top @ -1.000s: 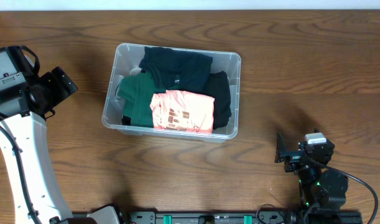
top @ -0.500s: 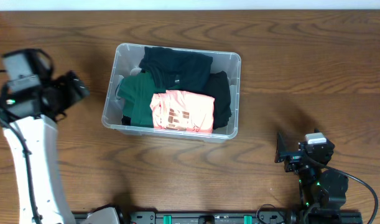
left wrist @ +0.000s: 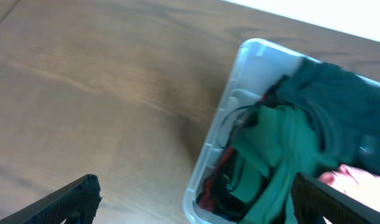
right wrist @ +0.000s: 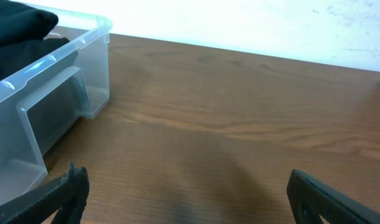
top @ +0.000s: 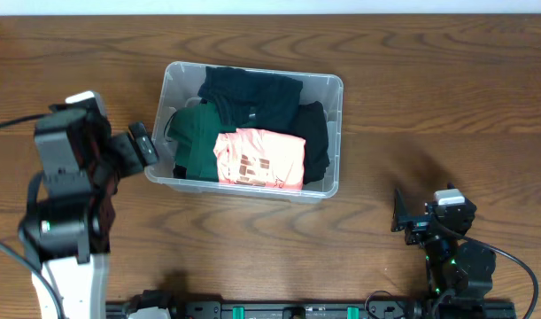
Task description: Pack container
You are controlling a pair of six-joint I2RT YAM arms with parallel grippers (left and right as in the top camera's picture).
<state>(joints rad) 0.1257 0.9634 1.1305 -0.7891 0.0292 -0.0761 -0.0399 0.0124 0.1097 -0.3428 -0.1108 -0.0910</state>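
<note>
In the container (top: pixel 243 189), clothes (top: pixel 252 111) (folded).

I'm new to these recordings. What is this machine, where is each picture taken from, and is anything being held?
Two robot arms work at a wooden table. One picture looks straight down from above. The other two come from a camera on each wrist, so the black tips at their lower corners are that arm's own fingers. On the table stands a clear plastic container with clothes inside: a pink garment, a green garment and dark garments. The left gripper is open beside the container's left wall, holding nothing. The right gripper is open and empty too, well apart from the container.
</note>
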